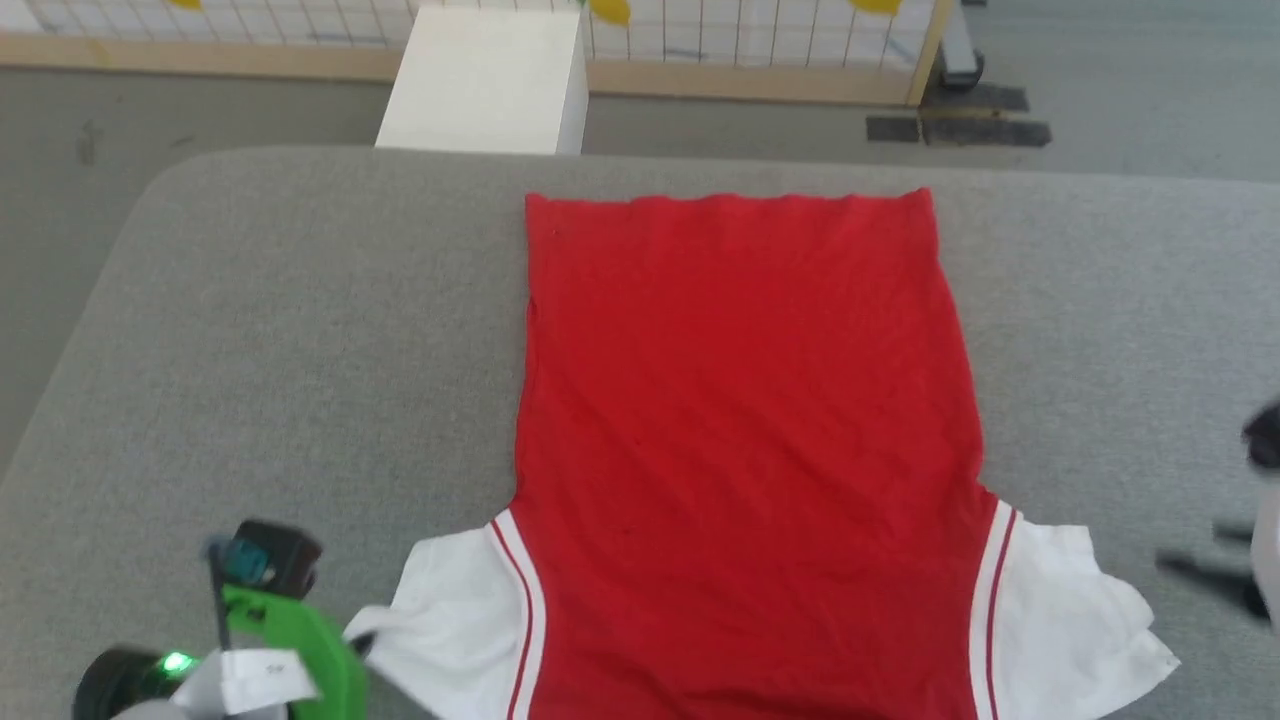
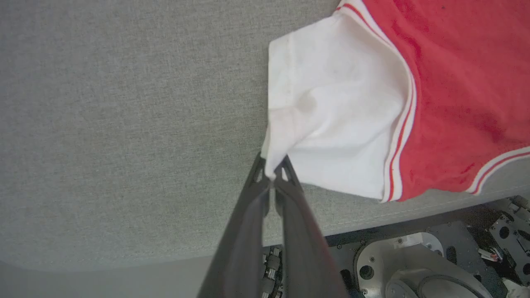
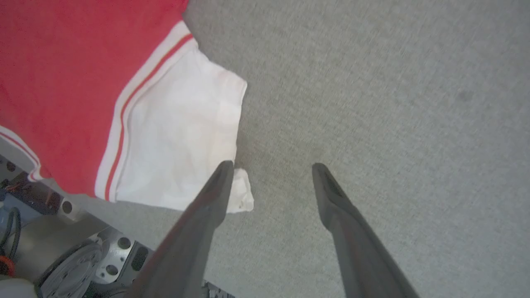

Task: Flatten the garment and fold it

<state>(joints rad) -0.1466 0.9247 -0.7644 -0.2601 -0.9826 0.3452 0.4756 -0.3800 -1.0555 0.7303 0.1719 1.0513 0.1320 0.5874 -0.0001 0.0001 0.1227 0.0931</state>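
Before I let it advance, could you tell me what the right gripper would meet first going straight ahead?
Most likely the bare grey tabletop: the right gripper stands open, pointing past the garment, whose white flap lies just beside one finger. Depth is hard to judge.

Grey fabric tabletop [image 1: 300, 330] sits under & all around the left gripper [image 2: 272, 171] and right gripper [image 3: 272, 167]. Far ahead of both, past the table edge: white box [image 1: 485, 80], wire grid fence w/ wood frame [image 1: 760, 60], yellow bits [image 1: 610, 10] on it. Dark floor strips [image 1: 950, 125] are on the right-gripper side.
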